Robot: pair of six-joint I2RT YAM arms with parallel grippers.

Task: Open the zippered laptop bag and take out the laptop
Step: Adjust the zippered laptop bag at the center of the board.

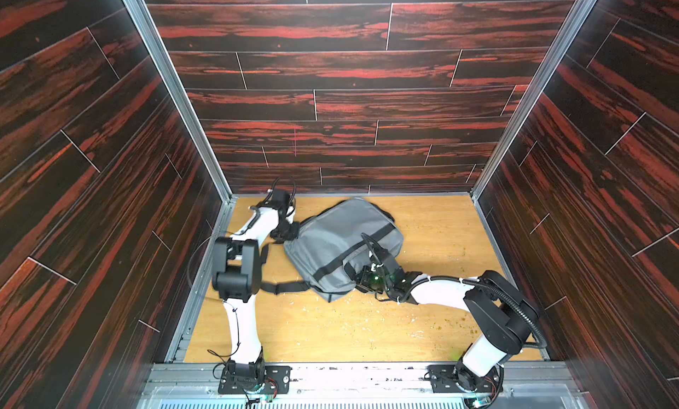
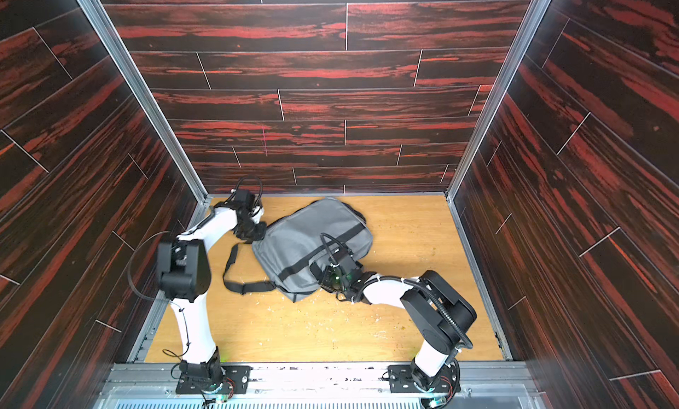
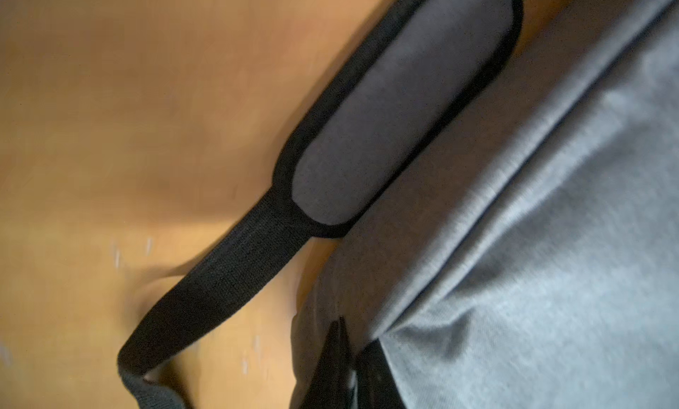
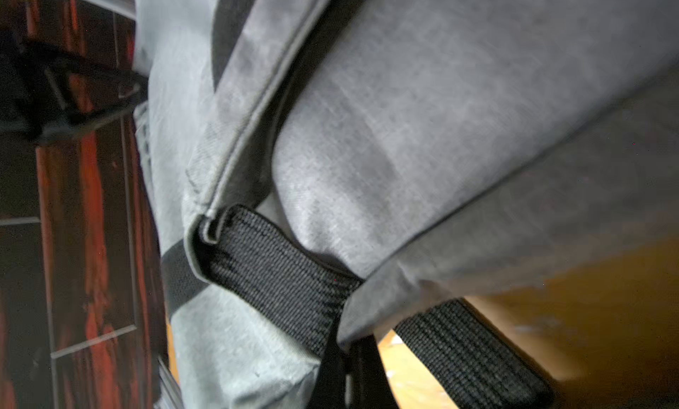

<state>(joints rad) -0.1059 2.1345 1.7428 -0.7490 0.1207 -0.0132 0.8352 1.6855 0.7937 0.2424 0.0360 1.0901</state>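
Top views, bag: The zippered laptop bag (image 1: 341,238) (image 2: 305,238) was found lying askew on the table (image 1: 441,234), toward 12 o'clock of its centre, in both top views.
Top views, left arm: The left gripper (image 1: 290,231) was set against the bag's 9 o'clock edge.
Top views, right arm: The right gripper (image 1: 362,280) was set at the bag's 5 o'clock edge.
Top views, strap: The shoulder strap (image 2: 229,264) was seen looped on the table from 9 to 7 o'clock of the bag.
Left wrist, jaws: The jaws were seen drawn together on a fold of the bag's grey fabric.
Left wrist, surroundings: The shoulder pad (image 3: 397,113) was noted just beside the bag.
Right wrist, jaws: The jaws were seen closed on the bag's edge, where a black webbing band (image 4: 279,271) met the grey fabric.
Right wrist, bag: That edge was held clear of the table; the picture was blurred.
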